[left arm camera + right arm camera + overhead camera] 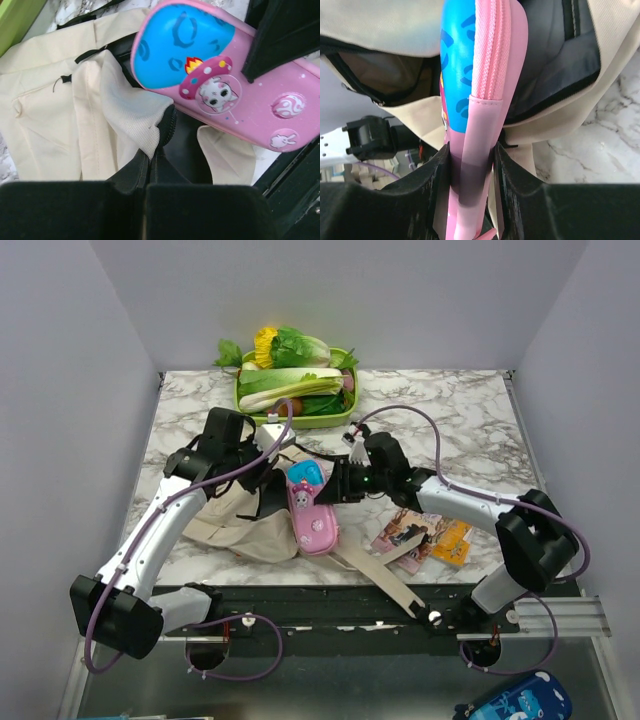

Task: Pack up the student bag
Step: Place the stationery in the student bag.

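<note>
The beige canvas student bag (240,525) lies left of centre on the marble table, its mouth open toward the right. My left gripper (262,462) is shut on the bag's dark opening edge (150,165) and holds it up. My right gripper (335,483) is shut on a pink and blue pencil case (310,502), holding it on edge at the bag's mouth. In the right wrist view the case (475,90) stands between my fingers, its blue end against the bag's dark lining (555,75). In the left wrist view the case (225,75) hangs over the opening.
A green tray (300,420) of toy vegetables stands at the back. A picture book (405,533) and an orange packet (452,542) lie right of the bag. A long beige strap (385,575) runs to the near edge. A blue case (515,705) lies below the table.
</note>
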Robot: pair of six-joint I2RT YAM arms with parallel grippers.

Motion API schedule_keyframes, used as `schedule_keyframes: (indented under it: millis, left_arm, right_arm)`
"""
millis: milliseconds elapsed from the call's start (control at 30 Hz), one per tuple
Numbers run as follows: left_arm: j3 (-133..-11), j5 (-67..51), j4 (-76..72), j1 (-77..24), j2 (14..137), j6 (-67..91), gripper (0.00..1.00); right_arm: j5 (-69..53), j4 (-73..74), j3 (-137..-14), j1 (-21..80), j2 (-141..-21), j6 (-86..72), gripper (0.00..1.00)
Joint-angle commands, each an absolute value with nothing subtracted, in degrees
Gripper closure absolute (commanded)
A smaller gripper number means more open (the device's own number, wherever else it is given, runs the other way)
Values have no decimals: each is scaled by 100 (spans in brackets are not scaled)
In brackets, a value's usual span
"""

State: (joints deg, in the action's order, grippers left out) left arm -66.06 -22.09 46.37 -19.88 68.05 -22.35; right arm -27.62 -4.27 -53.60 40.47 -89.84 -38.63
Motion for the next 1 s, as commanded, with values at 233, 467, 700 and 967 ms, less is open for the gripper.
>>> schedule_keyframes:
  millis: [233, 467, 700, 967]
  left_arm:
    - [-6583, -1502, 3999, -1986, 6531, -1890, 100]
    - [-6732, -2100, 4350, -1986, 6329, -1801, 100]
    - [-6408, -3453, 5551, -1995, 6082, -2784, 100]
    - [-5977, -4122, 7154, -1995, 5819, -4701, 100]
  right_arm:
    - [-3718, 325, -5178, 4087, -9220, -3480, 78]
    - [-4253, 158, -5711, 4104, -9869, -3489, 77]
    - [-4008, 281, -7062, 4192, -10590, -3463, 72]
    - [-3262, 1070, -9420, 4192, -11785, -3314, 49]
